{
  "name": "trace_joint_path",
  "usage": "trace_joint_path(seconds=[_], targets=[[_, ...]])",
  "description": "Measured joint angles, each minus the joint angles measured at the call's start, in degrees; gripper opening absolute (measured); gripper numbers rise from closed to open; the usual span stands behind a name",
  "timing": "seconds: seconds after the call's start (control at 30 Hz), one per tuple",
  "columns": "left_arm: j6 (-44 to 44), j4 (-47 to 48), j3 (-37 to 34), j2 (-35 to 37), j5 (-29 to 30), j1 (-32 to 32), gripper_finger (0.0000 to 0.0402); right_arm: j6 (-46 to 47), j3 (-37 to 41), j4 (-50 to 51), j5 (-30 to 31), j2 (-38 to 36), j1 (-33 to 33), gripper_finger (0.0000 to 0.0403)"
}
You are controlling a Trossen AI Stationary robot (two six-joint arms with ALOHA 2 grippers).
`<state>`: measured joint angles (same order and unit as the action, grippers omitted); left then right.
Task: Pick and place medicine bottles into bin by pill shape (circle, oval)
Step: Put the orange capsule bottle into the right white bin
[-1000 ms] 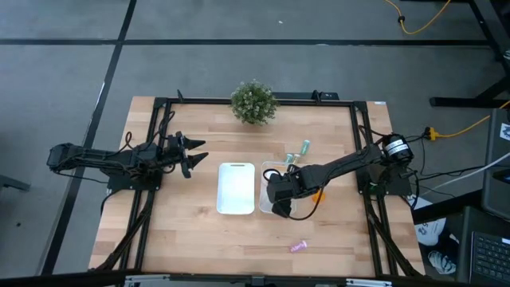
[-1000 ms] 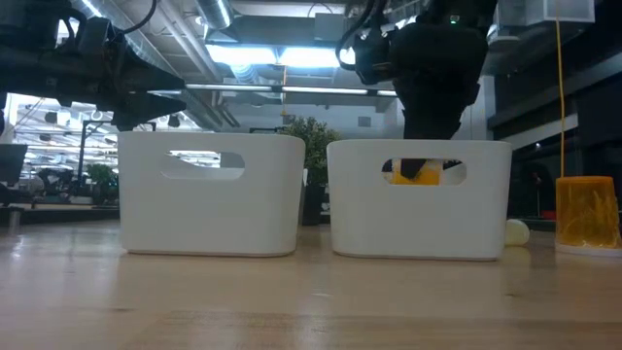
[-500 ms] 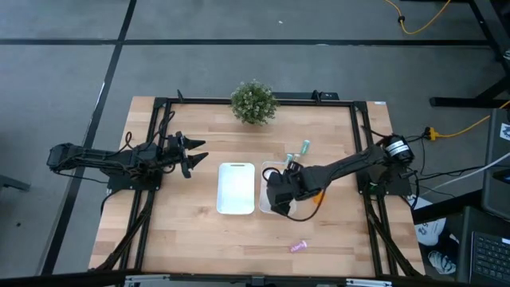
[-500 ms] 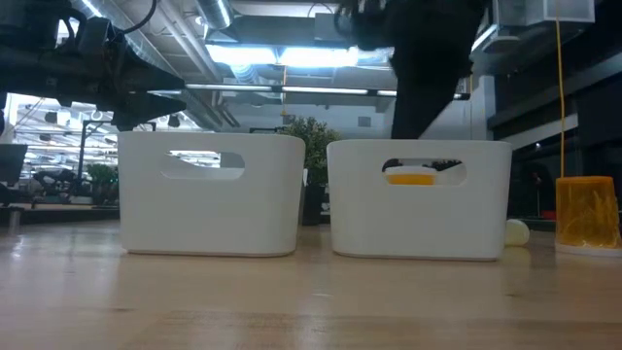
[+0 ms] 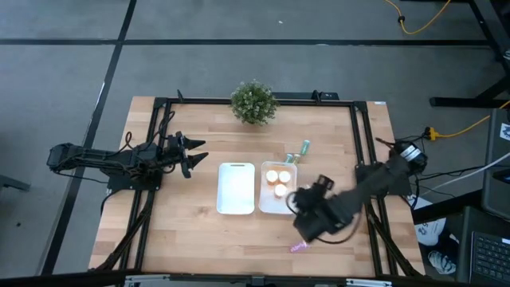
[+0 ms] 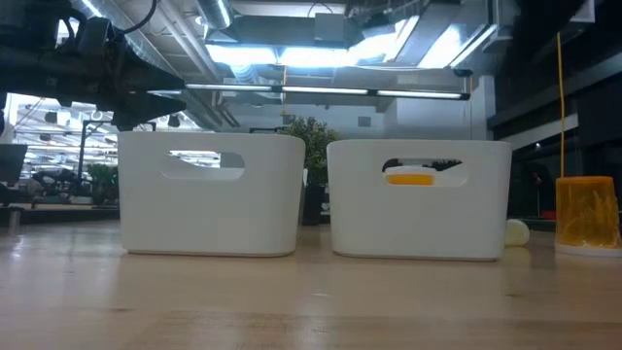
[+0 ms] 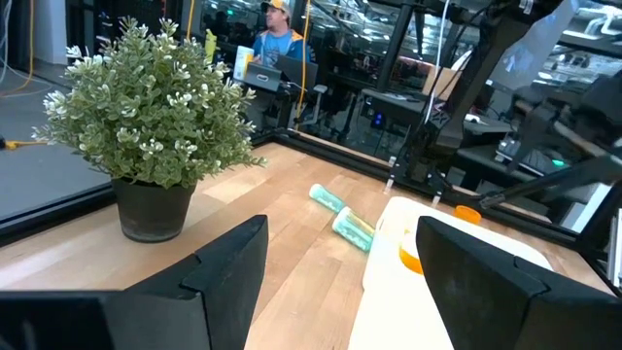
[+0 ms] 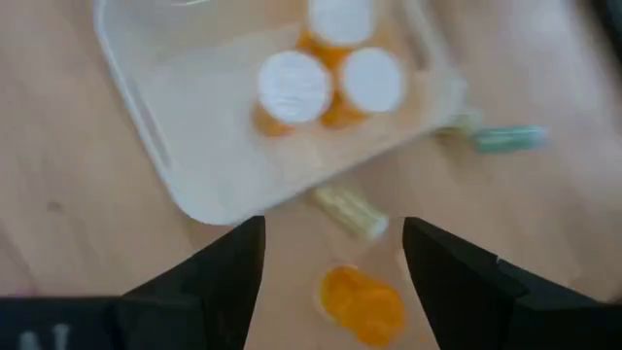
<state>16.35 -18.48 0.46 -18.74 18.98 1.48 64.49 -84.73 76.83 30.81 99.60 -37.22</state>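
Three orange medicine bottles with white caps (image 5: 279,180) stand in the right white bin (image 5: 266,201); one shows through the bin's handle slot (image 6: 409,178). The left bin (image 5: 236,188) holds nothing. Two teal bottles (image 5: 299,151) lie on the table beyond the right bin, and a pink one (image 5: 298,247) lies near the front edge. Another orange bottle (image 8: 362,303) and a pale one (image 8: 350,212) lie beside the bin. My right gripper (image 8: 330,243) hovers open above the table by the bin's near right corner (image 5: 303,211). My left gripper (image 5: 191,155) waits open at the table's left.
A potted plant (image 5: 254,102) stands at the far edge, also in the left wrist view (image 7: 146,107). A black frame (image 5: 255,100) borders the table. A person (image 7: 275,39) is in the room beyond. Bare wood lies along the near edge.
My right gripper has risen out of the right bin and swung toward the table's near right, tipping less steeply down. The orange bottles have stayed in the bin, now uncovered in the high view.
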Motion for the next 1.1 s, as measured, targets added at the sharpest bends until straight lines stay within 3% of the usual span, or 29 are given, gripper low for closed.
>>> trace_joint_path(seconds=[0.2,0.43,0.63,1.1], targets=[[-0.01,-0.02,0.01,0.02,0.02,0.00,0.0255,18.40,9.13,2.72,1.44,-4.27,-8.24,0.0246],[-0.01,-0.02,-0.01,0.02,0.02,0.00,0.0255,33.11,24.36,-9.37,5.53,-8.20,-15.60,0.0246],[-0.01,-0.02,0.01,0.02,0.02,0.00,0.0255,42.42,32.70,-16.01,7.20,-8.79,-21.20,0.0246],[-0.01,-0.02,0.01,0.02,0.00,0.00,0.0255,41.74,47.68,-39.54,18.01,-8.73,-24.30,0.0246]])
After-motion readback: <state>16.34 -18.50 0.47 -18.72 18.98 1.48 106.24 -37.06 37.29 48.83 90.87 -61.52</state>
